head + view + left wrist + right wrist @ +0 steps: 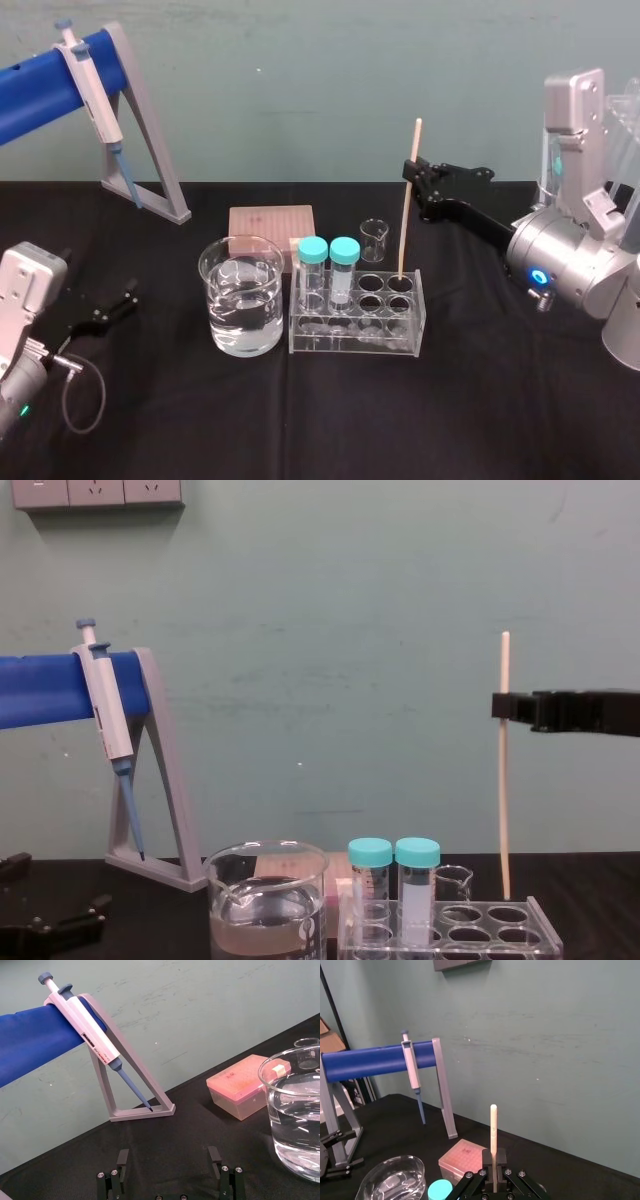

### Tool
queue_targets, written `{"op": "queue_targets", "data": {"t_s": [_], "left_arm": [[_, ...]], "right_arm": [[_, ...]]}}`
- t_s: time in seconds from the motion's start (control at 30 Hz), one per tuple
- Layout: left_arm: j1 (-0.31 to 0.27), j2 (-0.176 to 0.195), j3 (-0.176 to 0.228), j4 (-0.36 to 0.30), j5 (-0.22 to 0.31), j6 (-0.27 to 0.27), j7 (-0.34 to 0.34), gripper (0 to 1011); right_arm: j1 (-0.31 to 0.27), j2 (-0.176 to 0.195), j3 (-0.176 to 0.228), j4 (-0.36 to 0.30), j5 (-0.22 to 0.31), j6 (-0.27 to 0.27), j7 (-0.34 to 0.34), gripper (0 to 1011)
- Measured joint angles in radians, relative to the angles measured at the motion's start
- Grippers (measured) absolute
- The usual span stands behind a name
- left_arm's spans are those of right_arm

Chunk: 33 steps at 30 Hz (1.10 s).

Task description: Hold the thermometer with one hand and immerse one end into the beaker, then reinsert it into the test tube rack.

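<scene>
The test tube rack is seen just right of the water-filled beaker, the left gripper is parked open far left, and the upright thermometer, foot just above the rack's back-right hole, is clamped high up by the right gripper, so a straight lowering is called for.

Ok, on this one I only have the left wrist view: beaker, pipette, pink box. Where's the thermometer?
Observer: The thermometer stands upright, its lower end just above the back right hole of the test tube rack.
Operator: Is anything holding it?
Observer: Yes, the right gripper is shut on its upper part, a little below the top end.
Operator: And my left gripper, near it?
Observer: No, the left gripper sits at the table's far left, with the beaker between it and the rack.
</scene>
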Motion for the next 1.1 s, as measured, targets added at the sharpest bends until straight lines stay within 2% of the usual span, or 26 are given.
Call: {"op": "queue_targets", "data": {"t_s": [0.6, 1.1], "left_arm": [[0.000, 0.000, 0.000, 0.000, 0.000, 0.000, 0.000, 1004], [0.000, 0.000, 0.000, 0.000, 0.000, 0.000, 0.000, 1004]], "right_arm": [[0.009, -0.033, -0.002, 0.061, -0.059, -0.022, 0.032, 43], [0.014, -0.065, -0.002, 0.141, -0.100, -0.059, 0.061, 44]]}}
